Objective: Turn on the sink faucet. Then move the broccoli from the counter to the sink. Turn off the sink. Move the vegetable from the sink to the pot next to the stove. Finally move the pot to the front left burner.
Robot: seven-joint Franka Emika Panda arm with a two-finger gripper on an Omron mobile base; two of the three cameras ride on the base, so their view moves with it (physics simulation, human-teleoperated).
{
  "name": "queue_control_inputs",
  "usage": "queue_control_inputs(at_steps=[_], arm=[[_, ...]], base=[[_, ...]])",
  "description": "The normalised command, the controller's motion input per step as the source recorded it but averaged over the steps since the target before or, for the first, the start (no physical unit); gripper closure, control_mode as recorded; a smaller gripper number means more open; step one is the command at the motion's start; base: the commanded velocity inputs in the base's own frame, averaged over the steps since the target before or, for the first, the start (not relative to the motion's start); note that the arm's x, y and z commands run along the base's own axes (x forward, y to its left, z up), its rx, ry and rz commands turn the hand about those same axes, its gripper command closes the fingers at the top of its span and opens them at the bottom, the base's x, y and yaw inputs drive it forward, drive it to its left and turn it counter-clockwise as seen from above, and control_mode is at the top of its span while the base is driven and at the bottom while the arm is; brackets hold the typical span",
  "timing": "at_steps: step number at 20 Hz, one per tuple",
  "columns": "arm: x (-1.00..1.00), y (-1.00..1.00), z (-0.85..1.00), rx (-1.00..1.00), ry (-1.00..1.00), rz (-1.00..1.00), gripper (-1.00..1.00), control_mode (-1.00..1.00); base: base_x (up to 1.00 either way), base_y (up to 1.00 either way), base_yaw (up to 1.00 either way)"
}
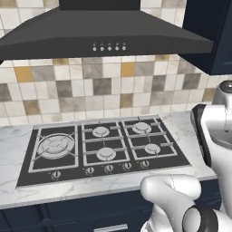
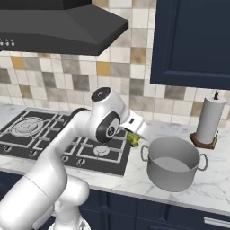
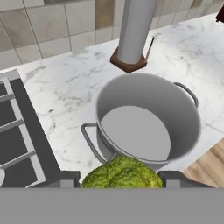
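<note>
Green broccoli (image 3: 121, 173) sits pinched between the gripper's (image 3: 119, 178) 2 fingertips, near the steel pot's (image 3: 146, 122) 6 o'clock rim. Released this early, it could strike the rim and tumble onto the counter (image 3: 65, 92).

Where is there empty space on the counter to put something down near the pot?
Bare marble counter lies between the stove and the pot, and only a thin strip runs in front of the pot toward the counter edge. Behind the pot it is tight too: the paper towel holder stands close. The end effector holds the broccoli near the pot's rim.
</note>
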Motion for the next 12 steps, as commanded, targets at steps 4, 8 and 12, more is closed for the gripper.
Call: queue_control_inputs(at_steps=[4, 8, 12], arm=[[0.00, -0.33, 0.00, 0.00, 0.00, 0.00, 1.00, -1.00], [0.00, -0.35, 0.00, 0.00, 0.00, 0.00, 1.00, -1.00], [0.00, -0.34, 0.00, 0.00, 0.00, 0.00, 1.00, -1.00]], base=[[0.00, 0.00, 0.00], [0.00, 0.00, 0.00], [0.00, 0.00, 0.00]])
